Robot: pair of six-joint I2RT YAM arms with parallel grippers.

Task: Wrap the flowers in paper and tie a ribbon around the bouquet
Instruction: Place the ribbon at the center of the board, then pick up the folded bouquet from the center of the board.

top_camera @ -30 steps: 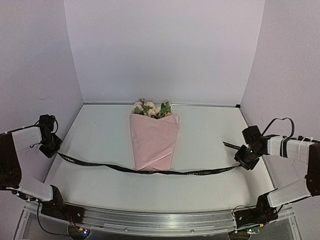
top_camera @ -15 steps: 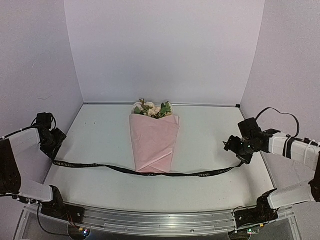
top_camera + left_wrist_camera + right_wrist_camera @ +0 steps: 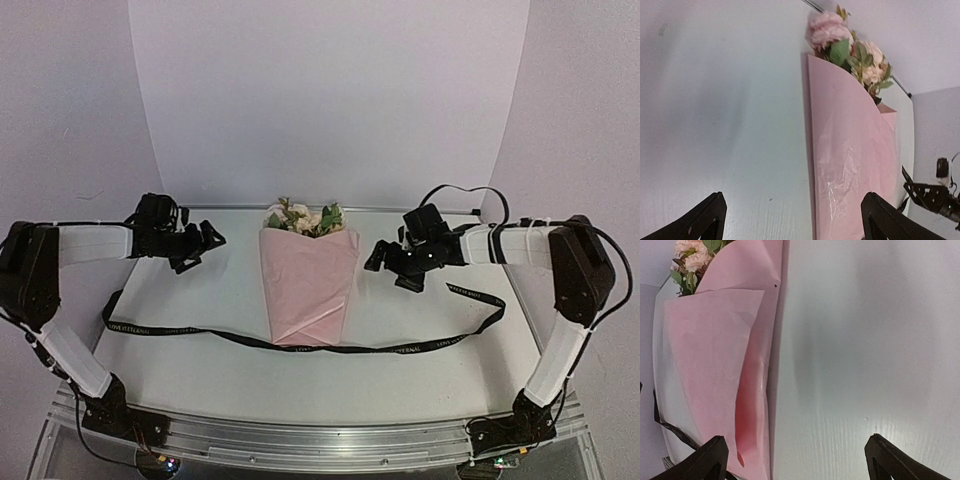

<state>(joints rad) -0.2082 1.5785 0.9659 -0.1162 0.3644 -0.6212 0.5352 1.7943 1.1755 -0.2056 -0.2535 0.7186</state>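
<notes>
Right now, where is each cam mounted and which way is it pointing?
Top external: above and behind the bases, looking down the table to the back wall; left arm, right arm, left gripper, right gripper show.
Left wrist: on the left arm, facing the bouquet; own fingers at bottom.
Right wrist: on the right arm, facing the bouquet; own fingers at bottom.
Shared: all three show the bouquet.

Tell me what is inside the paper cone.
Only the flowers show: pink and cream blooms with green leaves stick out of the far, open end of the paper. The folded paper covers their stems, so those cannot be seen.
</notes>
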